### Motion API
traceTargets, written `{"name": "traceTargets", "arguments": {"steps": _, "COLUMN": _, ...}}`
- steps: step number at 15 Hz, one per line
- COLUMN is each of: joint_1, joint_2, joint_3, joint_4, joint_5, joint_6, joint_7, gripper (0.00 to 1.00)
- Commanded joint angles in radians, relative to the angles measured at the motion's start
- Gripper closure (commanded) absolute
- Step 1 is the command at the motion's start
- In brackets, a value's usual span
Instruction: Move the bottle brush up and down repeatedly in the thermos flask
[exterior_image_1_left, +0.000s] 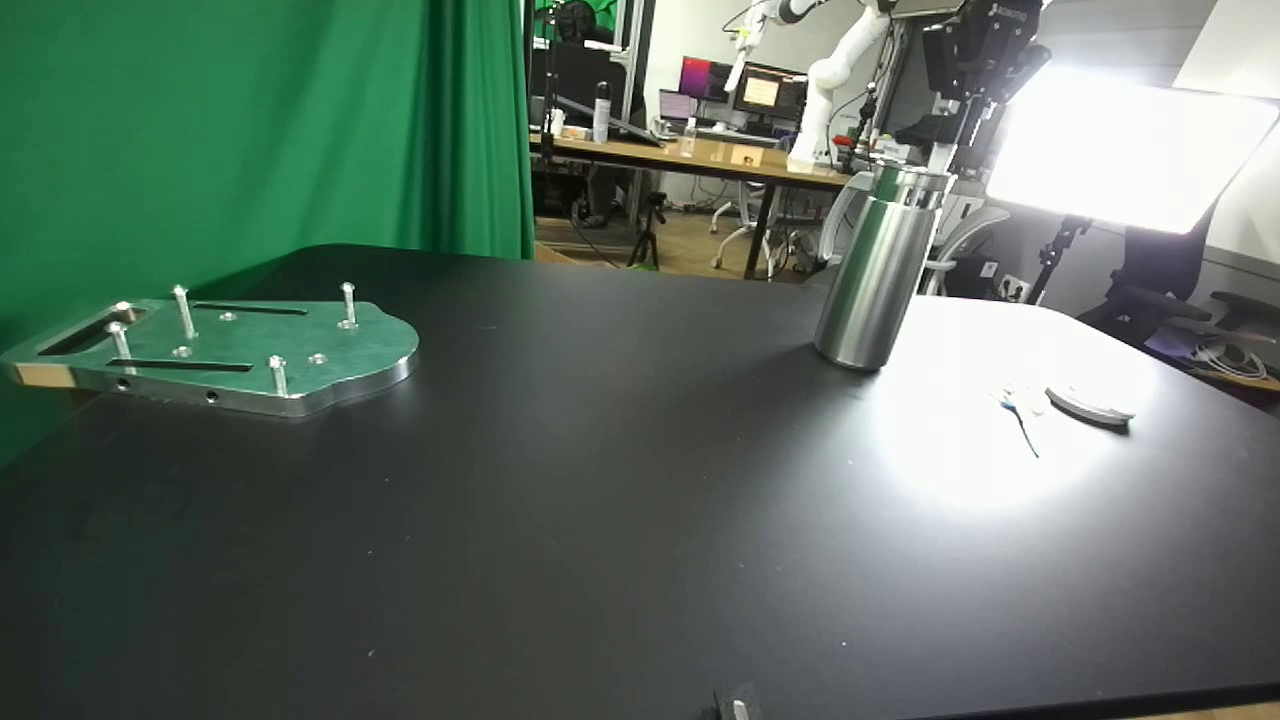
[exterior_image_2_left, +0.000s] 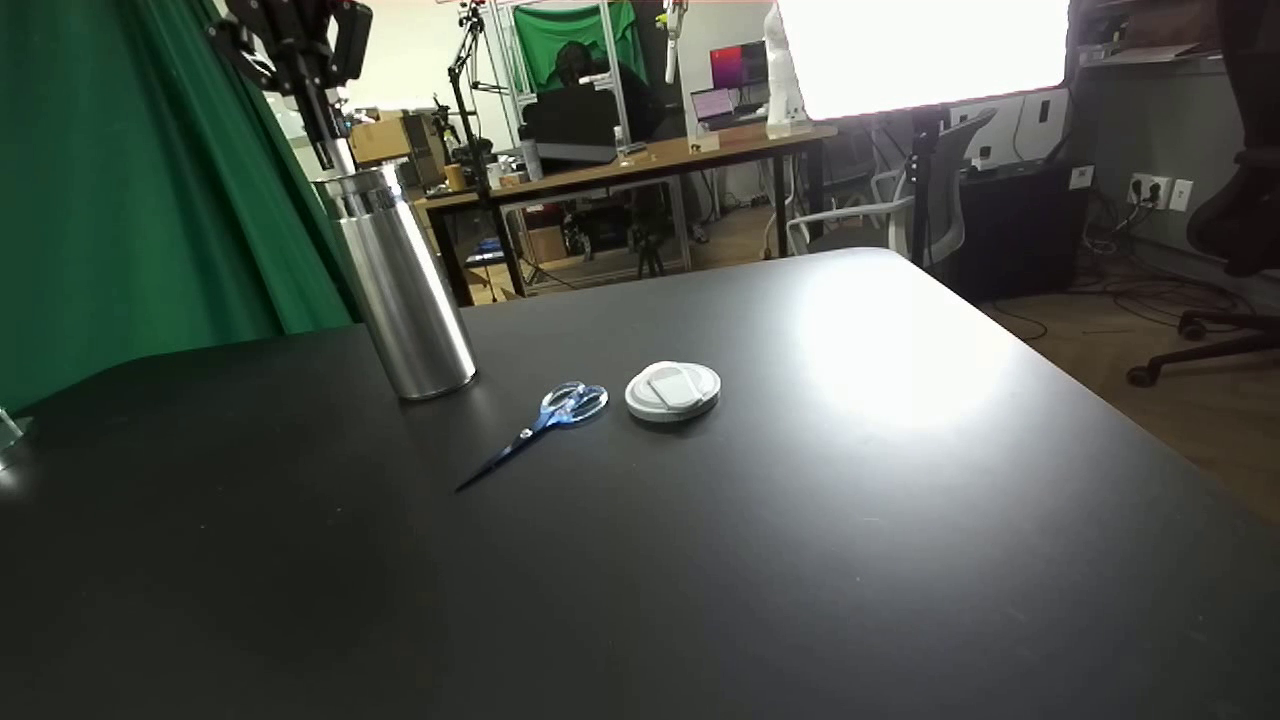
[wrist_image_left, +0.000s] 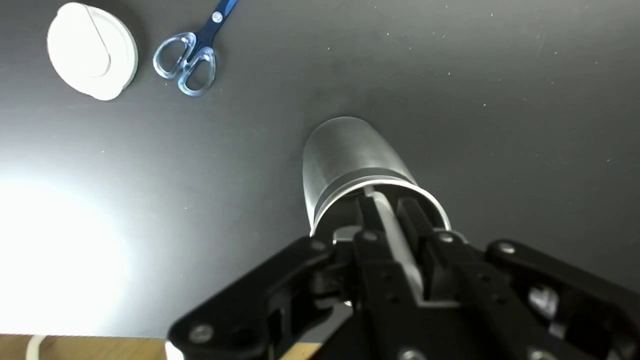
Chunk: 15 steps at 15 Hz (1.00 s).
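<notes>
The thermos flask, a tall silver cylinder, stands upright on the black table in both exterior views (exterior_image_1_left: 880, 275) (exterior_image_2_left: 410, 300). The wrist view shows its open mouth and side (wrist_image_left: 350, 145). My gripper is just above the mouth in both exterior views (exterior_image_1_left: 968, 128) (exterior_image_2_left: 325, 150). In the wrist view the gripper (wrist_image_left: 387, 202) has its fingers closed around the pale handle of the bottle brush (wrist_image_left: 400, 245). The handle runs down into the flask, and a short pale piece shows above the rim (exterior_image_2_left: 341, 156). The brush's lower end is hidden inside the flask.
Blue-handled scissors (exterior_image_2_left: 570, 405) and a round white lid (exterior_image_2_left: 673, 391) lie on the table near the flask. A flat green metal plate with upright pegs (exterior_image_1_left: 260, 345) lies on the far side. A bright lamp panel (exterior_image_1_left: 1120, 145) stands behind the table.
</notes>
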<state>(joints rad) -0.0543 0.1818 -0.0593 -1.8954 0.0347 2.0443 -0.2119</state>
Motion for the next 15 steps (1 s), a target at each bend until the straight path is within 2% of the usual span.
{"name": "traceTargets", "arguments": {"steps": 1, "joint_1": -0.009, "joint_2": -0.01, "joint_3": 0.003, "joint_4": 0.035, "joint_5": -0.003, "joint_6": -0.038, "joint_7": 0.027, "gripper": 0.96}}
{"name": "traceTargets", "arguments": {"steps": 10, "joint_1": -0.021, "joint_2": -0.176, "joint_3": -0.007, "joint_4": -0.015, "joint_5": 0.013, "joint_6": -0.021, "joint_7": 0.003, "gripper": 0.96}}
{"name": "traceTargets", "arguments": {"steps": 15, "joint_1": -0.016, "joint_2": -0.202, "joint_3": -0.007, "joint_4": -0.008, "joint_5": 0.007, "joint_6": -0.025, "joint_7": 0.007, "gripper": 0.96}}
